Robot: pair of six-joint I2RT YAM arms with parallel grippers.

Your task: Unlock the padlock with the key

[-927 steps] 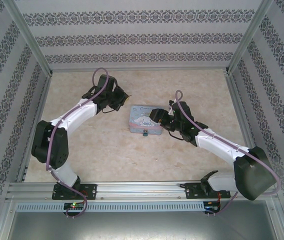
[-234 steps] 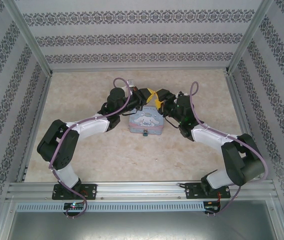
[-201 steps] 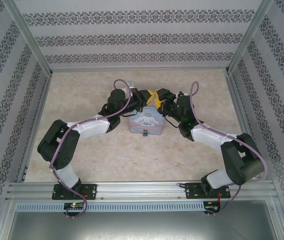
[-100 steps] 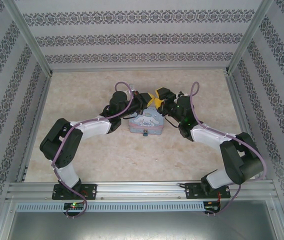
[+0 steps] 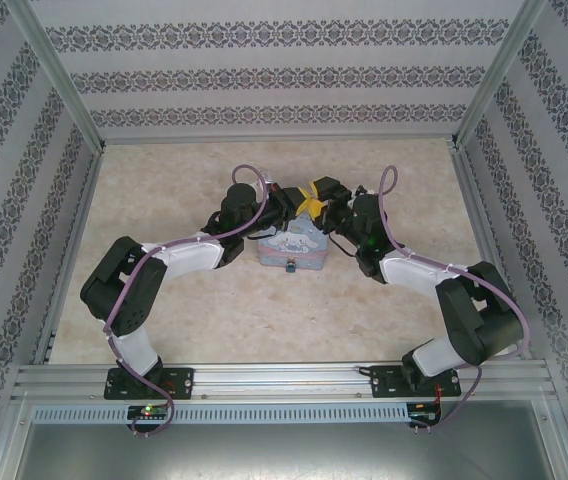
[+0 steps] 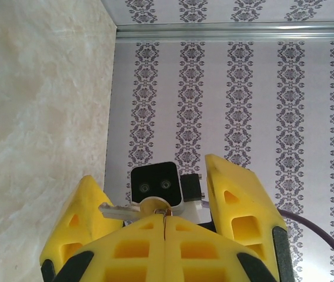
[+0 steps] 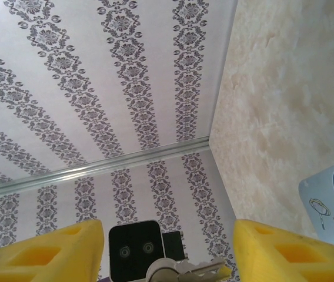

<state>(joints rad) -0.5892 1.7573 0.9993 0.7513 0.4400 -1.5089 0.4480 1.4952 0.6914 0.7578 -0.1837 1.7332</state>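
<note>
Both arms are now meeting over the far edge of the tin point(image 5: 290, 245), no longer apart as before. Left gripper point(image 6: 166, 222) is clamping the key point(image 6: 119, 210), and right gripper point(image 7: 166, 241) is standing open around it. Padlock point(image 5: 289, 267) is sitting at the tin's near edge, on the desk point(image 5: 214, 310).

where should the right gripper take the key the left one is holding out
Take the key by its round head, leaving the blade free. It lies crosswise between the open right gripper's fingers, blade toward one finger, so closing now would likely press it end to end. Turning the wrist so the pads meet its flat faces looks safer. The left gripper pinches it near the head.
</note>
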